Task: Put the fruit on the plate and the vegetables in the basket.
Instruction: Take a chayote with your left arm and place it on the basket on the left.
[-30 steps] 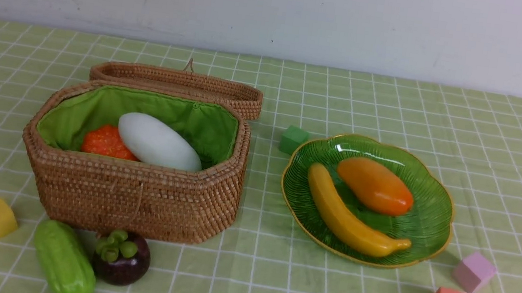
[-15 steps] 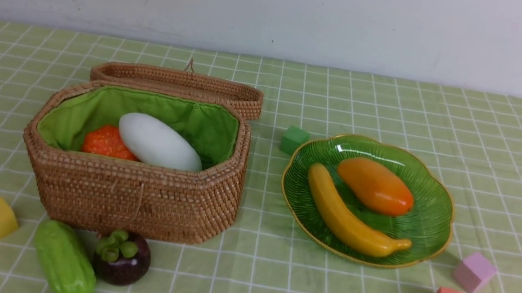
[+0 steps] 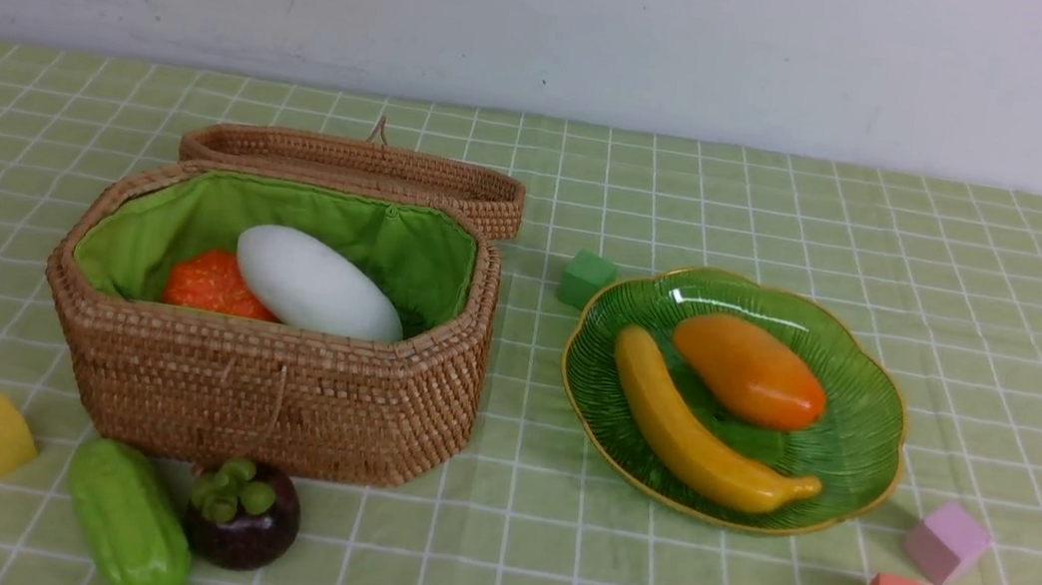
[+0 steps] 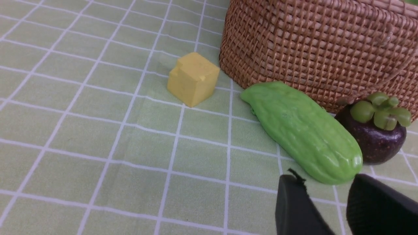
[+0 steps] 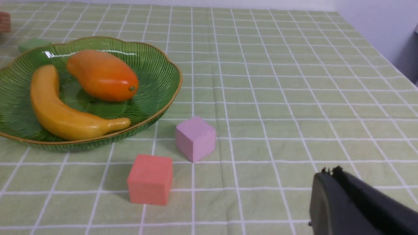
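- Green and glossy, the cucumber (image 3: 128,521) is one of only two task pieces not yet sorted. The other is the dark purple mangosteen (image 3: 245,513).
- Both lie on the checked cloth just in front of the basket (image 3: 267,390), side by side and seemingly touching.
- The banana (image 3: 693,436) and the mango (image 3: 750,371) lie on the plate (image 3: 857,417).
- The pumpkin (image 3: 210,284) and the white vegetable (image 3: 316,284) sit inside the open basket, so the task looks well past halfway.
- The step in hand appears to be the pickup of the cucumber by the left gripper (image 4: 326,199).
- Its jaws stand apart with nothing between them, still above and well back from the cucumber's near end, with the mangosteen close beside that end.
- The next move probably calls for easing forward and down until the jaws straddle the cucumber across its narrow width. They should close clear of the mangosteen, which could be nudged or rolled, and then lift high enough to pass the basket's woven wall.
- The right gripper (image 5: 329,173) has its fingers together and holds nothing. It sits over bare cloth, apart from the plate, with the pink cube (image 5: 195,137) and red cube (image 5: 150,179) between.
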{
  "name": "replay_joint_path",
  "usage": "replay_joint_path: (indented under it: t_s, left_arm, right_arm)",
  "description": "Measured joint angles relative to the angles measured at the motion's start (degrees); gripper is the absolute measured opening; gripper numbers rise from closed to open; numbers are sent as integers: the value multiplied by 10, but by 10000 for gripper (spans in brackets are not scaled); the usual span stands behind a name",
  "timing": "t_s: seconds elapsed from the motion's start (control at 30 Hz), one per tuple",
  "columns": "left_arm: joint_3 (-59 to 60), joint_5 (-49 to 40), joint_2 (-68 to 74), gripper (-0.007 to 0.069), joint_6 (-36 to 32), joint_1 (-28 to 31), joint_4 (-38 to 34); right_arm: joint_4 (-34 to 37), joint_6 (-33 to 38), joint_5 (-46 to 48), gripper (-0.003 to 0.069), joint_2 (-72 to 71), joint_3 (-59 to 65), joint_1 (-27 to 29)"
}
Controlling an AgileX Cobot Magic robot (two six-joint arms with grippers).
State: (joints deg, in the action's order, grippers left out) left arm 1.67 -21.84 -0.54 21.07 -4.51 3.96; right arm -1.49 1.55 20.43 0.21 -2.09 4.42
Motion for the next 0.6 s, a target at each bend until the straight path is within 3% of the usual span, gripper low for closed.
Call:
replay_joint_path:
  t_s: [0.6]
  left_arm:
    - [0, 0, 0, 239, 0, 0, 0]
  right_arm:
    - [10, 0, 8, 22, -8, 33, 1]
